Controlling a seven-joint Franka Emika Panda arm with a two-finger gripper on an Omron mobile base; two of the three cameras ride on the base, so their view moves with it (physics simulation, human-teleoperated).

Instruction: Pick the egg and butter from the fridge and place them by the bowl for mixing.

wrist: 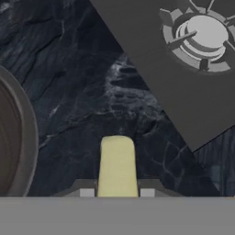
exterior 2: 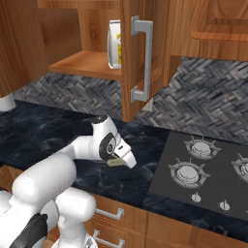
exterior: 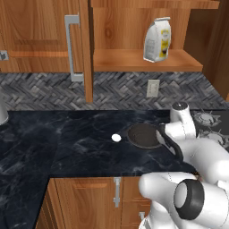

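No readable text anywhere. The bag [exterior: 157, 39] on the open cabinet shelf [exterior: 147, 60] carries a yellow and dark printed patch on white, too coarse to make out letters or a brand; same from the right base view, where the cabinet door [exterior 2: 140, 58] hides half of it. Stove knobs [exterior 2: 196, 197] show no legible marks or numbers. Wall outlet [exterior: 153, 88] on the backsplash is plain. Butter [wrist: 117, 165] in the hand view has no wrapper print
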